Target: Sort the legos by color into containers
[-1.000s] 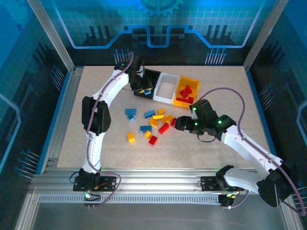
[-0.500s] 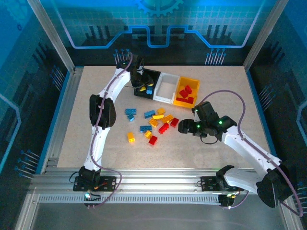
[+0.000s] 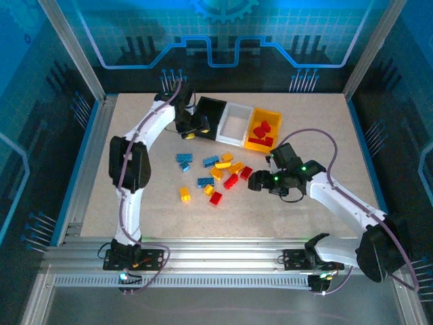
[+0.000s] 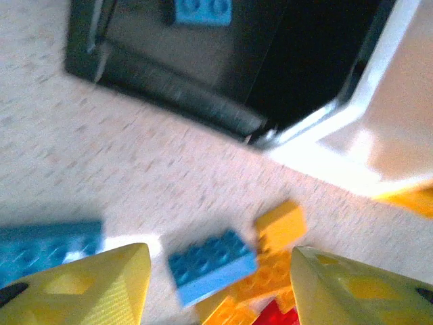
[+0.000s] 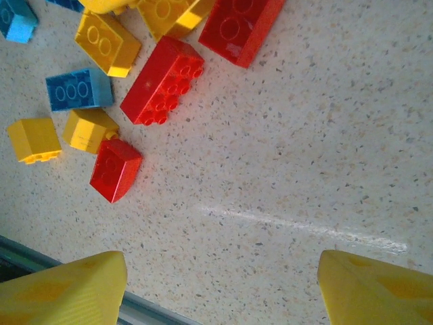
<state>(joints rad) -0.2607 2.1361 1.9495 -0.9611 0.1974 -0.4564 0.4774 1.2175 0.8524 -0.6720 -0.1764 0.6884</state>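
Observation:
The containers stand in a row at the back: black (image 3: pixel 212 112), white (image 3: pixel 235 126) and yellow-orange (image 3: pixel 264 129), the last holding red legos (image 3: pixel 262 130). My left gripper (image 3: pixel 191 128) hangs open and empty at the black bin's left front corner. In the left wrist view a blue lego (image 4: pixel 201 10) lies in the black bin (image 4: pixel 203 68), and my left gripper (image 4: pixel 220 256) frames a blue brick (image 4: pixel 211 265) of the table pile far below. My right gripper (image 3: pixel 252 182) is open just right of the loose legos (image 3: pixel 220 174). In the right wrist view my right gripper (image 5: pixel 222 265) is over bare table, with red bricks (image 5: pixel 162 81) up-left.
Loose blue bricks (image 3: pixel 183 161) and a lone yellow brick (image 3: pixel 184 194) lie left of the pile. An aluminium frame rail (image 3: pixel 223 249) runs along the near table edge, and its strip (image 5: pixel 40 261) lies by my right gripper's left finger.
My left gripper opened over the black bin, left a blue brick there, and drew back left off the bin. My right gripper shifted only slightly beside the pile.

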